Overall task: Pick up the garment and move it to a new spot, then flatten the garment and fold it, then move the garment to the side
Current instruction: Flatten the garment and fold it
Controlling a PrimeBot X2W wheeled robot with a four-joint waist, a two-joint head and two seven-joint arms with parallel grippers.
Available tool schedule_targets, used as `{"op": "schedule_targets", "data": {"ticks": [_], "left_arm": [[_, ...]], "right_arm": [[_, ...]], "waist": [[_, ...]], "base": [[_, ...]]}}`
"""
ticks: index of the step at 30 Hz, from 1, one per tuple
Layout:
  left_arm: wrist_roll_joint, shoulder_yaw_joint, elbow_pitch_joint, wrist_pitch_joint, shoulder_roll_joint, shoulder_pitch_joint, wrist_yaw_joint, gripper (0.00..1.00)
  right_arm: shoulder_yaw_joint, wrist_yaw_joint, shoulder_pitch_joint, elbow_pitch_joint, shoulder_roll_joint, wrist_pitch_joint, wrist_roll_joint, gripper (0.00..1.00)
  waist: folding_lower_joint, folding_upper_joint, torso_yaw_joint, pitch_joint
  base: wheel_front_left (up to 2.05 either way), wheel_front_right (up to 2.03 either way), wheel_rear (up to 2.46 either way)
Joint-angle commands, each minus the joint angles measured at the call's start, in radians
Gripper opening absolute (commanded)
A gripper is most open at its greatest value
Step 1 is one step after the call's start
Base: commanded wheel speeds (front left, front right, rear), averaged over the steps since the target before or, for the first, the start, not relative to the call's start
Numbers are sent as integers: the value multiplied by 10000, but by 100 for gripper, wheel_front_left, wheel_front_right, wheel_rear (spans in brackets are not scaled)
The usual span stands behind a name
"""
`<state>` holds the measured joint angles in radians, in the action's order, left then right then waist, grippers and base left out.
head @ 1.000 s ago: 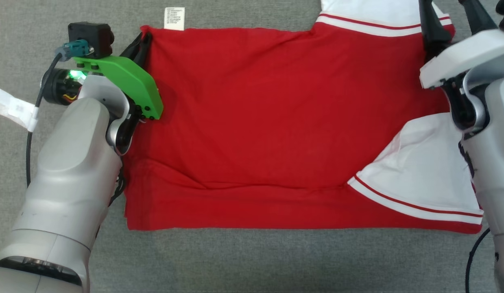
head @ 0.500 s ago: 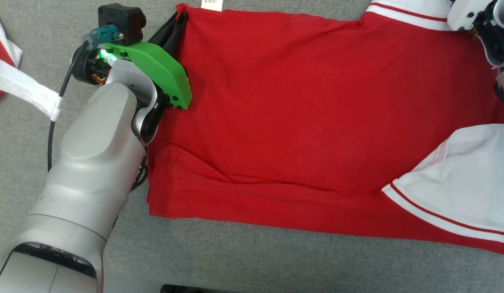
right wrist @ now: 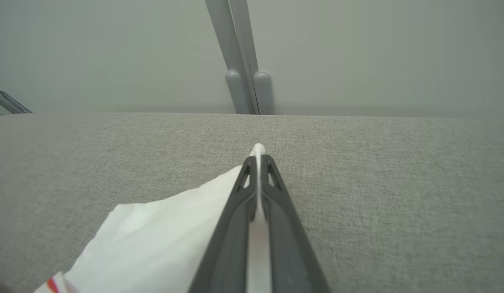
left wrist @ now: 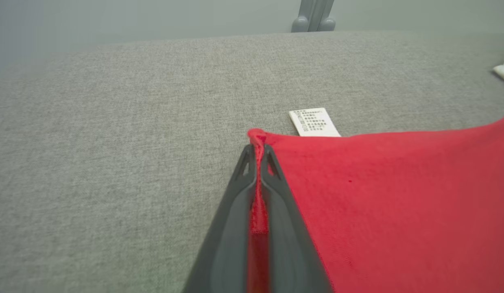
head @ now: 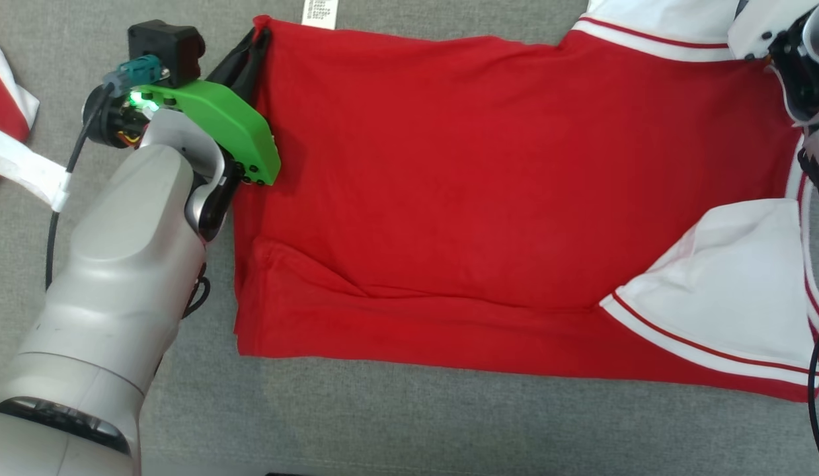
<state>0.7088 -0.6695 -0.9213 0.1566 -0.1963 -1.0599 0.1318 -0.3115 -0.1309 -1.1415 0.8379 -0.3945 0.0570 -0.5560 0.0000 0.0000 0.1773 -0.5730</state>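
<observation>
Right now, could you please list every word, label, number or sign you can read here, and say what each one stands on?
On the white care label at the far edge of the red garment: several lines of small print, too small and blurred to read.
Nothing else here bears readable text.

A grey, woven-fabric tabletop [head: 383, 423] carried the work. A red garment [head: 482, 198] lay spread across it, mostly flat, with a raised crease along its near side and a white, red-striped sleeve [head: 726, 297] folded over it. Its white care label [head: 318, 13] rested on the grey surface. Another red-and-white cloth [head: 2, 112] lay at the left edge.
</observation>
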Motion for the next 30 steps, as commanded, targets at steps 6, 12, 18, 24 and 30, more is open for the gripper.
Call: {"op": "schedule_targets", "data": {"ticks": [6, 12, 18, 24, 30], "left_arm": [[-137, 68, 413, 311, -600, 300, -206, 0], [-101, 140, 1433, 493, -1218, 1202, -594, 0], [143, 309, 3154, 578, -1823, 2869, -1238, 0], [349, 509, 5202, 544, -2532, 4771, -2165, 0], [664, 747, 7034, 338, -3127, 6482, -3076, 0]], "right_arm": [[-147, 3, 1249, -1284, -339, -1274, -701, 0], [-72, 1, 2962, -2807, -395, -2075, -1141, 0], [311, 1, 5303, -4667, -335, -2345, -1436, 0], [896, 1, 7644, -6346, 13, -2164, -1307, 0], [1652, 1, 9485, -7434, 709, -1832, -1107, 0]], "waist": [[0, 0, -637, 862], [0, 0, -1083, 1478], [0, 0, -1374, 1894], [0, 0, -1539, 2131], [0, 0, -1630, 2328]], "base": [[0, 0, 0], [0, 0, 0], [0, 0, 0], [0, 0, 0], [0, 0, 0]]}}
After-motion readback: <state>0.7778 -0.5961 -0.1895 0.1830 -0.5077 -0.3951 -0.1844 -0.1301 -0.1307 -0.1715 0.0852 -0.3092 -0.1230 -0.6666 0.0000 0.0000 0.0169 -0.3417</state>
